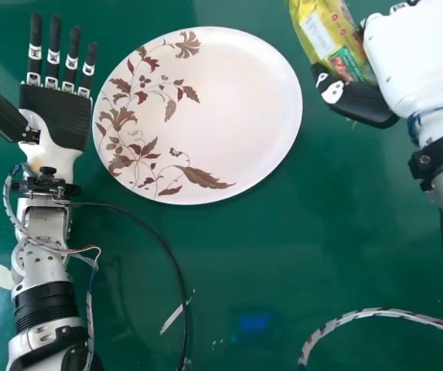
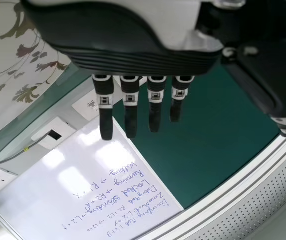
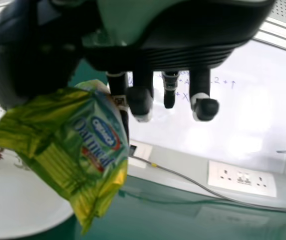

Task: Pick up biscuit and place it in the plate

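White-and-black hands (image 1: 55, 116), silver-grey forearms (image 1: 43, 267)

Held biscuit packet (image 1: 325, 35) near floral plate (image 1: 233, 108)

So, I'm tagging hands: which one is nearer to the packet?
The right. The right hand holds the packet just past the far right rim of the plate. The left hand is open beside the plate's left rim, across from the packet.

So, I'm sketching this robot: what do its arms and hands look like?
The left hand and right hand are white and black, with white-banded black fingers. Both arms are silvery with black collars; a black cable and multicoloured wires trail from the left.
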{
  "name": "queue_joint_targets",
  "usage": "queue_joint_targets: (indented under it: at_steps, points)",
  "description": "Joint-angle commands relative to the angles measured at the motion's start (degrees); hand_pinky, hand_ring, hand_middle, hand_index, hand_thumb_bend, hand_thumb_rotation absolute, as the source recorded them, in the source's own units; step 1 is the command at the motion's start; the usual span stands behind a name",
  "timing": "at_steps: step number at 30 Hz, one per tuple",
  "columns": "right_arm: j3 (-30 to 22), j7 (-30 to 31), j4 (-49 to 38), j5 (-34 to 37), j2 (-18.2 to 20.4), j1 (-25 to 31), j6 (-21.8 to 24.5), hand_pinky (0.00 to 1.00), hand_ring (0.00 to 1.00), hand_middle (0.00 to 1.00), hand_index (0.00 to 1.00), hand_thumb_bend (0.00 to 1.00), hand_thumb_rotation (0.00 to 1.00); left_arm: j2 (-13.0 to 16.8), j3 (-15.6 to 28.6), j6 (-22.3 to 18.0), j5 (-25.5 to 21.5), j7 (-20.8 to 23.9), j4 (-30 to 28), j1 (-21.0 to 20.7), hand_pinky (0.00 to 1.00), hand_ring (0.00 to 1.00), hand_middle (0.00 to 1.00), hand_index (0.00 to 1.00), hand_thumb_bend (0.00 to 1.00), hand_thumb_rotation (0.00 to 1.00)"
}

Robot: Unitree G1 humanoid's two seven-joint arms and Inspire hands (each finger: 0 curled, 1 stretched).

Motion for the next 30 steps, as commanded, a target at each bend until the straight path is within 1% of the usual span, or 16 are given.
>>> queue_joint_targets:
  at_steps: [1, 2, 4, 6, 7, 8, 9, 10, 12, 14, 16, 18, 20, 23, 26, 30]
  points:
    - [0.8, 0.1, -0.3, 1.0, 0.9, -1.5, -0.7, 0.03, 0.0, 0.0, 0.06, 0.0, 0.0, -2.5, 0.0, 0.9, 0.1, 0.5, 3.9, 4.3, 0.73, 0.82, 0.9, 0.96, 1.0, 0.77]
    - [1.0, -0.7, -0.1, 1.1, 1.0, -1.6, -1.0, 0.03, 0.0, 0.0, 0.06, 0.0, 0.0, -2.5, 0.1, 0.9, 0.0, 0.3, 4.0, 4.3, 0.73, 0.82, 0.9, 0.96, 1.0, 0.77]
    - [1.3, -2.1, 0.4, 2.2, 1.4, -1.8, -1.5, 0.04, 0.0, 0.0, 0.06, 0.0, 0.0, -2.4, 0.1, 1.3, -0.3, 0.2, 4.2, 4.2, 0.69, 0.8, 0.89, 0.96, 1.0, 0.76]
    - [1.7, -3.3, 0.8, 2.7, 1.5, -1.9, -2.2, 0.04, 0.0, 0.0, 0.07, 0.0, 0.0, -2.2, 0.1, 1.3, -0.2, -0.1, 4.5, 4.1, 0.71, 0.79, 0.88, 0.94, 1.0, 0.75]
    - [1.9, -5.0, 1.2, 2.7, 1.2, -1.9, -3.0, 0.04, 0.0, 0.0, 0.07, 0.0, 0.0, -2.2, 0.1, 1.3, -0.2, -0.1, 4.6, 4.1, 0.72, 0.78, 0.87, 0.93, 1.0, 0.76]
    - [2.1, -6.6, 1.6, 2.5, 1.0, -1.9, -3.7, 0.04, 0.0, 0.0, 0.07, 0.0, 0.0, -2.1, 0.1, 1.3, -0.1, -0.4, 4.8, 4.1, 0.69, 0.76, 0.85, 0.91, 1.0, 0.77]
    - [2.3, -7.4, 1.9, 2.4, 1.1, -2.0, -4.1, 0.04, 0.0, 0.0, 0.07, 0.0, 0.0, -2.1, -0.1, 1.1, 0.1, -0.5, 4.8, 4.1, 0.68, 0.74, 0.83, 0.9, 1.0, 0.77]
    - [2.5, -7.5, 2.1, 2.3, 1.3, -2.2, -4.2, 0.04, 0.0, 0.0, 0.07, 0.0, 0.0, -2.2, -0.3, 0.7, 0.6, -0.5, 4.6, 4.3, 0.71, 0.74, 0.83, 0.89, 1.0, 0.77]
    - [3.0, -6.8, 2.3, 2.3, 1.5, -2.6, -4.4, 0.03, 0.0, 0.0, 0.07, 0.0, 0.0, -1.7, -1.1, 0.2, 1.6, -2.3, 4.8, 4.4, 0.75, 0.75, 0.84, 0.9, 1.0, 0.78]
    - [3.3, -6.5, 2.5, 2.8, 1.4, -3.1, -4.7, 0.03, 0.0, 0.0, 0.07, 0.0, 0.0, -1.6, -1.4, -0.6, 2.4, -3.5, 5.5, 4.3, 0.76, 0.75, 0.84, 0.9, 1.0, 0.79]
    - [3.8, -5.4, 2.6, 3.6, 1.7, -3.6, -4.5, 0.03, 0.0, 0.01, 0.08, 0.0, 0.0, -1.9, -1.3, -0.5, 2.4, -3.4, 5.6, 4.2, 0.76, 0.76, 0.85, 0.9, 1.0, 0.79]
    - [4.3, -4.4, 2.6, 3.9, 2.1, -4.1, -4.4, 0.03, 0.0, 0.01, 0.08, 0.0, 0.0, -2.0, -1.3, -0.3, 2.2, -3.4, 5.6, 4.1, 0.74, 0.77, 0.86, 0.91, 1.0, 0.78]
    - [4.7, -4.3, 2.6, 4.1, 2.1, -4.5, -4.7, 0.03, 0.0, 0.01, 0.07, 0.0, 0.0, -2.3, -1.4, -0.7, 2.4, -2.8, 5.1, 4.3, 0.69, 0.77, 0.86, 0.91, 1.0, 0.78]
    - [5.2, -5.7, 2.8, 4.3, 2.3, -4.5, -5.2, 0.03, 0.0, 0.01, 0.07, 0.0, 0.0, -1.8, -1.2, -0.3, 1.9, -4.4, 5.7, 4.0, 0.66, 0.76, 0.85, 0.9, 1.0, 0.78]
    - [5.4, -7.3, 3.2, 5.1, 2.6, -4.2, -5.8, 0.03, 0.0, 0.01, 0.07, 0.0, 0.0, -1.8, -1.0, 0.2, 1.4, -4.9, 5.7, 3.8, 0.65, 0.76, 0.84, 0.9, 1.0, 0.77]
    - [6.1, -6.8, 3.5, 5.7, 3.1, -4.3, -5.7, 0.03, 0.0, 0.01, 0.08, 0.0, 0.0, -1.7, -0.7, 0.7, 1.1, -4.6, 5.6, 3.7, 0.68, 0.78, 0.85, 0.91, 1.0, 0.76]
